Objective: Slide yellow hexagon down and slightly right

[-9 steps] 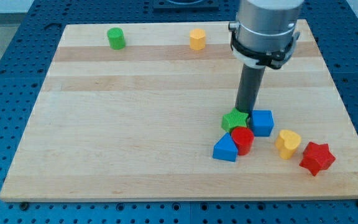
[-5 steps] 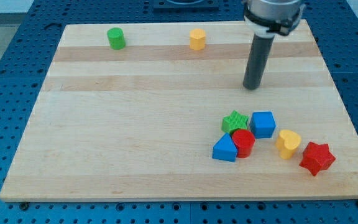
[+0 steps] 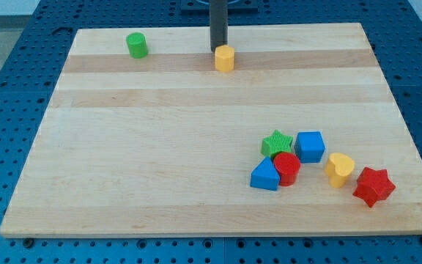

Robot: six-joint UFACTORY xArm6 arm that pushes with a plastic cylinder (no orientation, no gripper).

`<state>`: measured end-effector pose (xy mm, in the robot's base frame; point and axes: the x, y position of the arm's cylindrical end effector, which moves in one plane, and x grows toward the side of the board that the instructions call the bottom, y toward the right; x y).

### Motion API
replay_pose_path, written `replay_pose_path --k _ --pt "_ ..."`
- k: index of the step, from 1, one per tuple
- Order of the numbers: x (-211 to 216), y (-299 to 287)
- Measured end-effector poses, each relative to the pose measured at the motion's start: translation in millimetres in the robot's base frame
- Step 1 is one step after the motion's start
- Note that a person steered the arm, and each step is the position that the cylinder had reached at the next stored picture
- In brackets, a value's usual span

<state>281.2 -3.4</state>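
Note:
The yellow hexagon sits near the top of the wooden board, a little right of its middle. My tip stands right behind it, at its upper left edge, touching or nearly touching it. The rod rises straight out of the view's top.
A green cylinder stands at the top left. A cluster lies at the lower right: green star, blue cube, red cylinder, blue triangle, yellow heart, red star.
My tip left the cluster, moved up and left across the board to just behind the yellow hexagon. The hexagon has shifted slightly down and left.

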Motion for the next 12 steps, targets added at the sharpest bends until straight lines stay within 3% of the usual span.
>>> replay_pose_path --k 2,4,12 --pt "41 2" --pt "35 2" --pt "83 11"
